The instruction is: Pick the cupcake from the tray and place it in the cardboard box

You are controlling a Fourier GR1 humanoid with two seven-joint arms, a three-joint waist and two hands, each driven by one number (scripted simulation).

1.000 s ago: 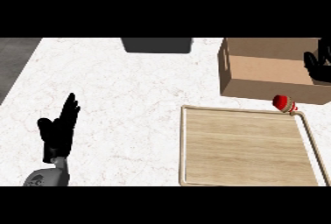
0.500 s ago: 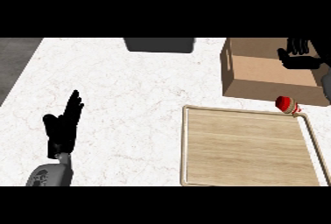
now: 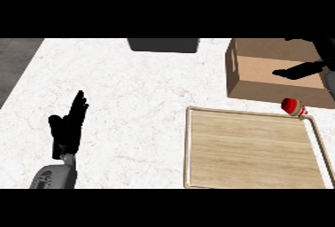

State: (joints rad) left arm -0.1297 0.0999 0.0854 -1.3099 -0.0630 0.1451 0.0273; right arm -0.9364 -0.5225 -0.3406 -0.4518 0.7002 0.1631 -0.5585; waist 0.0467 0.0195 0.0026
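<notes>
The cupcake point(image 3: 293, 106), red-topped with a pale wrapper, lies tilted at the far right corner of the wooden tray point(image 3: 252, 177), just in front of the cardboard box point(image 3: 274, 88). The box stands open beyond the tray. My right hand point(image 3: 307, 67) hangs over the box's right side with its fingers stretched out and nothing in it; part of it is cut off by the view's edge. My left hand point(image 3: 67, 126) rests open at the lower left, fingers up, far from tray and box.
A dark grey block point(image 3: 163, 45) sits at the counter's back edge, left of the box. The white marble counter point(image 3: 131, 88) spreads between my left hand and the tray. The counter's left edge runs at the far left.
My right hand has shifted from the box's right edge further over its opening and its fingers now point left. The cupcake and my left hand have stayed where they were.
</notes>
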